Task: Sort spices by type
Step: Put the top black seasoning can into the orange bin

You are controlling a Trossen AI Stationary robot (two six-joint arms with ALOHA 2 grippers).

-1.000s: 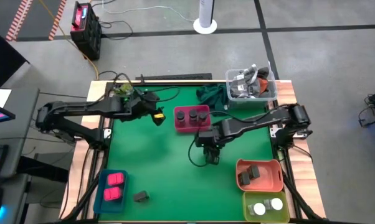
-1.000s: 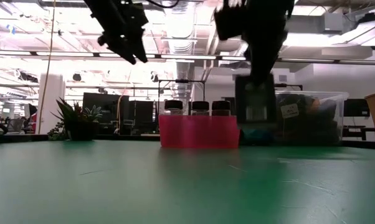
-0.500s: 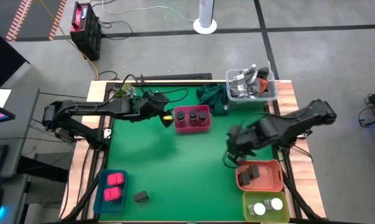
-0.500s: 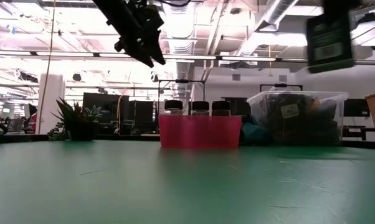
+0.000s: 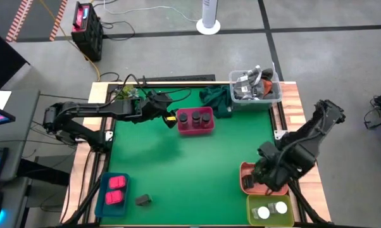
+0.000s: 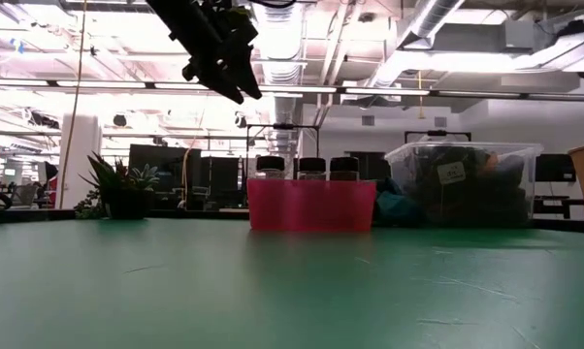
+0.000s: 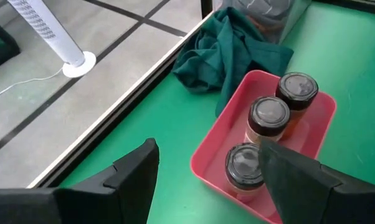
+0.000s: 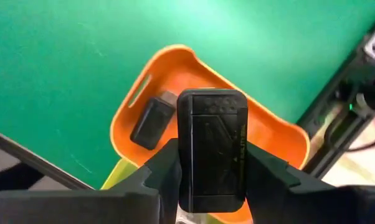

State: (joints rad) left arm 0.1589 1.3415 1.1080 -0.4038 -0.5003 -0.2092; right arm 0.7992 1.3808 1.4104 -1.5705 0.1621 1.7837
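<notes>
My right gripper (image 5: 266,176) hangs over the orange tray (image 5: 282,183) at the table's near right, shut on a dark grey box (image 8: 212,124). A second dark grey box (image 8: 151,123) lies flat in that tray (image 8: 281,134). My left gripper (image 7: 206,180) is open and held high beside the pink tray (image 5: 209,128), which holds three dark brown jars (image 7: 268,115). Two white-capped jars (image 5: 271,209) stand in the green tray. Pink packets (image 5: 116,189) lie in the blue tray. One dark grey box (image 5: 143,200) lies on the mat beside the blue tray. My right gripper pinches the dark grey box between its two fingers (image 8: 159,168), one on each long side (image 8: 186,162). The fingers come from above, pointing down. The box lies along the fingers, its free end (image 8: 212,102) reaching past them, lifted clear above the orange tray.
A clear tub of grey clutter (image 5: 255,85) and a dark green cloth (image 5: 216,98) sit at the far right edge. A small plant (image 6: 117,189) stands at the far left. The green mat's middle (image 5: 190,164) is bare.
My right gripper has carried the dark grey box from the middle of the table toward the near right edge, ending over the orange tray and leaving the low view. My left gripper has moved a little right, toward the pink tray, and stayed open.
</notes>
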